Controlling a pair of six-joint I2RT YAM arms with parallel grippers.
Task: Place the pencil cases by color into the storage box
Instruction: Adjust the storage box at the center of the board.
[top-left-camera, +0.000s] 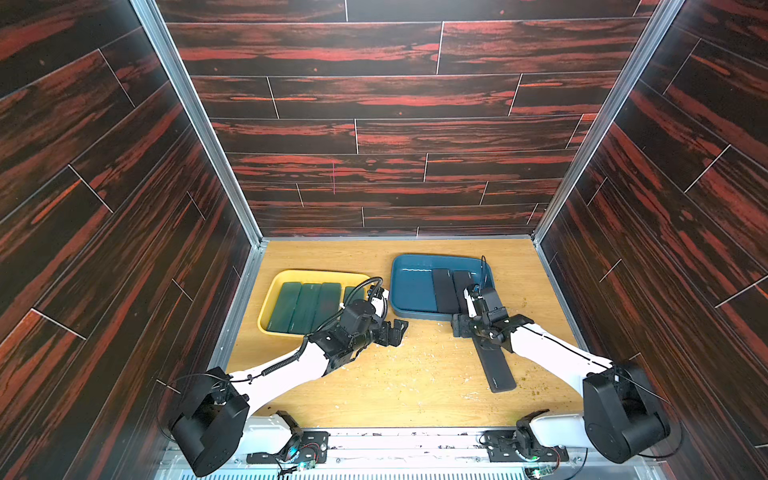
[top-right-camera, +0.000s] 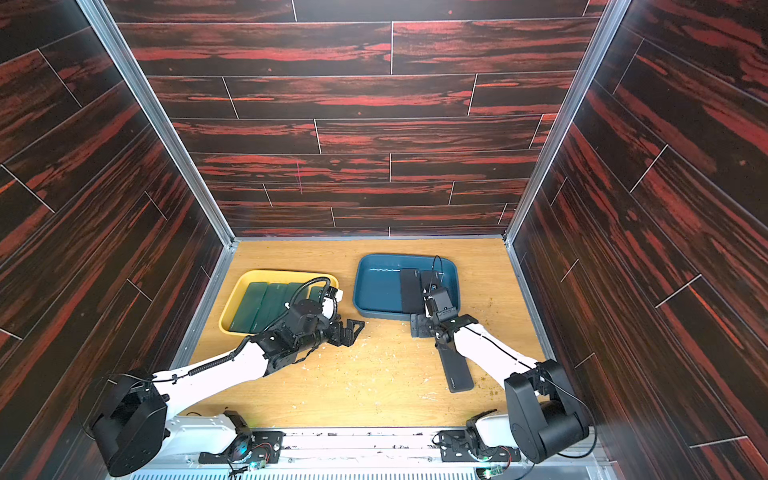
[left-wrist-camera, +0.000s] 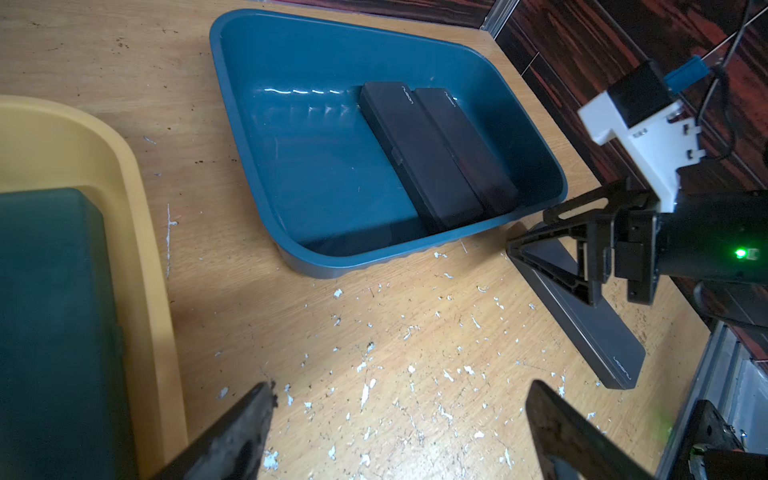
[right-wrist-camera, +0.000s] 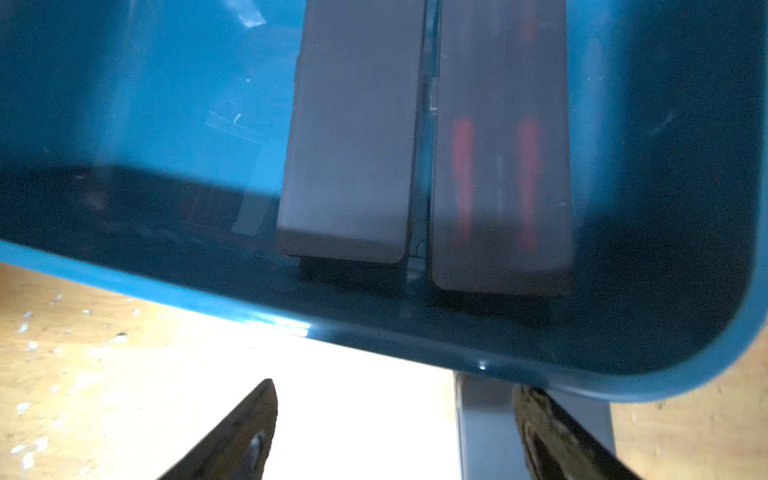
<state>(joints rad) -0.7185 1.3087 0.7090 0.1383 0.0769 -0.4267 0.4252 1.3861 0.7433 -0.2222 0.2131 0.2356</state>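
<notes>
Several dark green pencil cases lie side by side in a yellow tray. Two black pencil cases lie in the blue tray. A third black case lies on the table, its far end at the blue tray's near rim. My right gripper hovers open over that end; the case sits beside one finger. My left gripper is open over bare table between the trays.
The wooden tabletop is scuffed with pale flecks. Dark wood-patterned walls with metal corner posts close in the back and both sides. The two trays stand side by side at the back with a narrow gap between them.
</notes>
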